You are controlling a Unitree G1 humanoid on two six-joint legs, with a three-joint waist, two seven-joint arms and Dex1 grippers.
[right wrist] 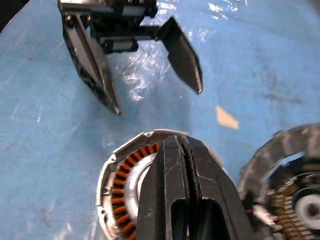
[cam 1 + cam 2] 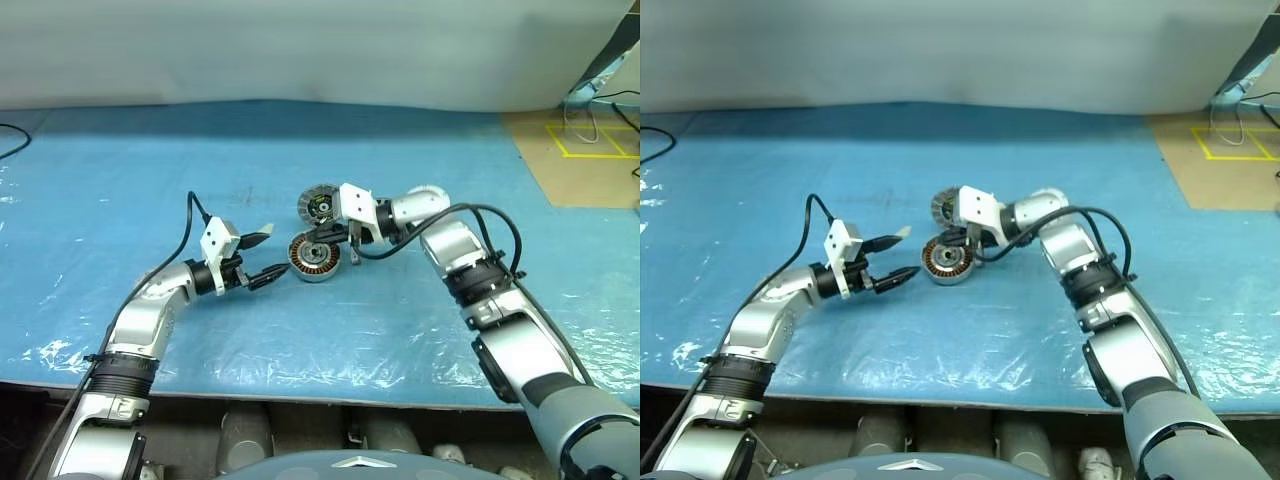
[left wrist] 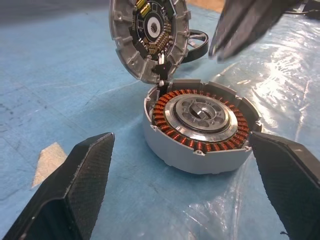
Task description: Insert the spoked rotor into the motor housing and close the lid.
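The motor housing [image 2: 315, 258] lies on the blue mat, its ring of copper windings [image 3: 172, 127] facing up. A silvery round piece with a small hub [image 3: 200, 114] sits in its centre; it is the motor's own centre, not the spoked rotor. The lid [image 2: 318, 207] stands upright at the housing's far edge, its dark inner face [image 3: 150, 30] turned toward my left gripper. My left gripper [image 2: 272, 253] is open just left of the housing, fingers [image 3: 75, 190] on either side, apart from it. My right gripper [image 1: 176, 142] hovers over the housing, shut with nothing in it.
The blue mat [image 2: 150, 170] is covered with crinkled clear film. A small pale scrap of tape [image 1: 227, 117] lies near the housing. Brown floor with yellow tape lines [image 2: 590, 140] lies at the far right. A pale wall [image 2: 300, 50] runs behind the mat.
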